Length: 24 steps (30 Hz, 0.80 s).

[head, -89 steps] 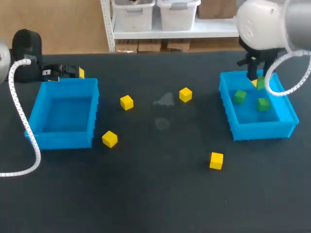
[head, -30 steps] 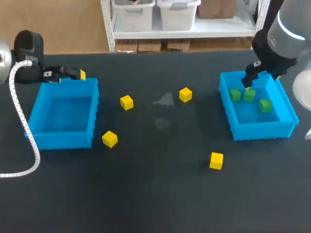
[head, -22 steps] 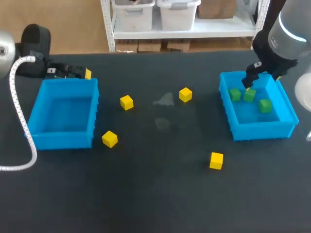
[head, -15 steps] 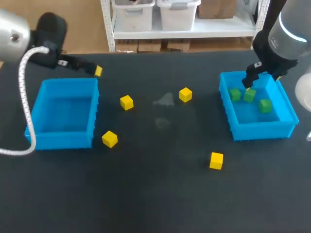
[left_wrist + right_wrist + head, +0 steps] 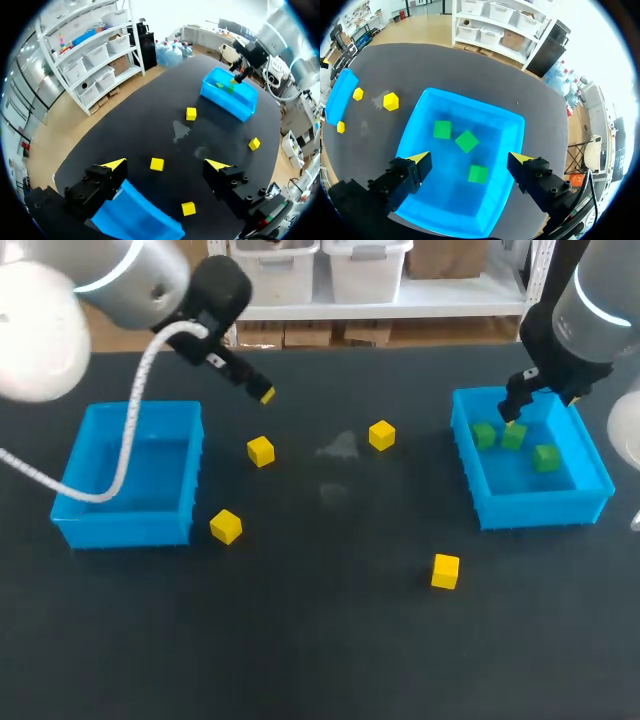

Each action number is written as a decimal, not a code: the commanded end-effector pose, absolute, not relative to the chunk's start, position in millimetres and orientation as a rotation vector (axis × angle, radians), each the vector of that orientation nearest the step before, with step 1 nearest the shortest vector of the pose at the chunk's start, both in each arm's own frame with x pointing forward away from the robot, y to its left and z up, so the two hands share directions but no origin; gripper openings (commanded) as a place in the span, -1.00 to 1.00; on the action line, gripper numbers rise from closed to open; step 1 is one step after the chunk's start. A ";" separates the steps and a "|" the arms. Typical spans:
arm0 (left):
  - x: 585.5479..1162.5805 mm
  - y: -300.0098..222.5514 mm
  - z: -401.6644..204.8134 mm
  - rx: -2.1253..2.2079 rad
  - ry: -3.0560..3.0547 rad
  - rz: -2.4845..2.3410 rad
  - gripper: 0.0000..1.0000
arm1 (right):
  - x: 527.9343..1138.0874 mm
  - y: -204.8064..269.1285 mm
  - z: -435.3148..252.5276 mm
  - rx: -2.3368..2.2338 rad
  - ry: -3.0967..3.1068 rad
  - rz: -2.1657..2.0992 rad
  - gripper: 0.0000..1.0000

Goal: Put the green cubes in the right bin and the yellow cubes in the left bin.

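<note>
Four yellow cubes (image 5: 261, 451) (image 5: 381, 435) (image 5: 226, 526) (image 5: 445, 570), crisp-edged and plain, lie loose on the matte black table (image 5: 320, 640) in the head view. Two are toward the far side, one sits just beside the left bin's near right corner, and one is nearer, off the right bin's near left corner. The left bin (image 5: 70, 510) is a thin-walled rectangular tub of glossy blue plastic, and nothing shows inside it. The right bin (image 5: 530, 508), of the same make, holds three green cubes (image 5: 484, 435) (image 5: 514, 437) (image 5: 545, 457). The left gripper (image 5: 262, 393) hangs above the table, just beyond the far-left yellow cube. The right gripper (image 5: 515, 406) is over the right bin's far edge. A pale smudge (image 5: 338, 447) marks the table's middle.

In the left wrist view, the left gripper (image 5: 166, 164) has its black, blocky fingers spread wide with nothing held. All four yellow cubes (image 5: 157, 164) (image 5: 191, 113) (image 5: 254, 144) (image 5: 188, 208) lie on the table below it. The left bin (image 5: 135, 216) is under it and the right bin (image 5: 227, 95) is far ahead.

In the right wrist view, the right gripper (image 5: 470, 157) is likewise wide apart and empty, above the right bin (image 5: 470, 99). The three green cubes (image 5: 442, 129) (image 5: 466, 141) (image 5: 478, 173) rest apart on its smooth floor, the middle one turned cornerwise.
</note>
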State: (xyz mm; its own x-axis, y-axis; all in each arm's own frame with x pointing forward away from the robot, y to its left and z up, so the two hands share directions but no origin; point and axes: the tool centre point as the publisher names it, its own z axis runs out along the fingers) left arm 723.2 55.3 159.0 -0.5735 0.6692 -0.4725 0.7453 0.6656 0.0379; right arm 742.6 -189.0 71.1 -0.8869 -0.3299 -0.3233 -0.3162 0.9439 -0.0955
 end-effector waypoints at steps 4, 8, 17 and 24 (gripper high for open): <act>735.5 32.2 137.7 1.270 2.595 -0.105 1.00 | 740.7 -189.2 71.1 -0.470 2.754 -0.060 1.00; 733.5 31.8 125.0 1.316 2.616 -0.068 1.00 | 740.7 -189.2 71.1 -0.470 2.754 -0.060 1.00; 724.7 46.1 85.2 1.391 2.650 0.029 1.00 | 740.7 -189.2 71.1 -0.470 2.754 -0.060 1.00; 727.8 52.2 59.6 1.405 2.661 0.053 1.00 | 740.7 -189.2 71.1 -0.470 2.754 -0.060 1.00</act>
